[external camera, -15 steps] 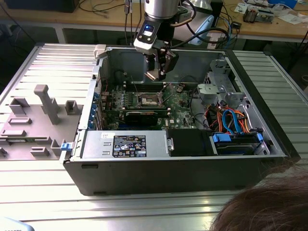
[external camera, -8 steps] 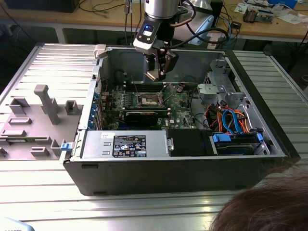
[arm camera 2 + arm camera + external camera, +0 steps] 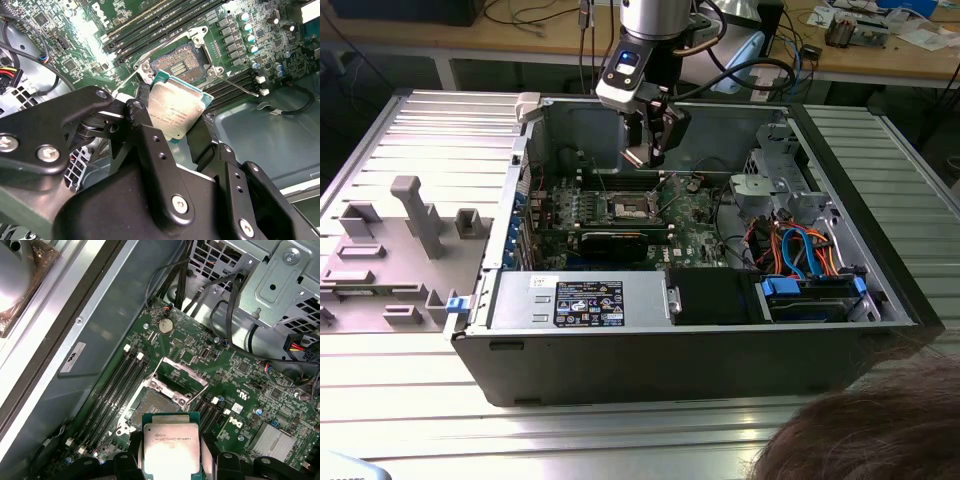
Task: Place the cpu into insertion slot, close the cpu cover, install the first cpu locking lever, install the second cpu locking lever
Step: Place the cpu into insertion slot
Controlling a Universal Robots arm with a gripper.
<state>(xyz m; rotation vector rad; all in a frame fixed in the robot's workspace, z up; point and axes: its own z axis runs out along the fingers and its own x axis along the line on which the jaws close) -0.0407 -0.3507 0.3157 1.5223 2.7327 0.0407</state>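
Note:
My gripper (image 3: 646, 150) hangs inside the open computer case (image 3: 520, 300), above the motherboard (image 3: 695, 225), and is shut on the cpu (image 3: 637, 156). In both wrist views the cpu (image 3: 175, 106) (image 3: 171, 444) shows its pale metal top, pinched at two opposite edges by the black fingers (image 3: 145, 131). It hovers tilted, apart from the board. The insertion slot (image 3: 151, 407) (image 3: 181, 61) lies bare right beyond the chip's edge, its contact field showing. The cpu cover (image 3: 184, 372) stands swung up at the slot's far side. A thin locking lever (image 3: 239, 86) juts out beside the slot.
Long black memory slots (image 3: 112, 395) flank the slot on both sides. A drive cage (image 3: 280, 285) with cable bundles (image 3: 790, 250) stands on the exterior view's right, a power supply (image 3: 580, 300) at the front. A person's hair (image 3: 860, 430) shows at the lower right. Grey fixtures (image 3: 410, 215) sit outside the case.

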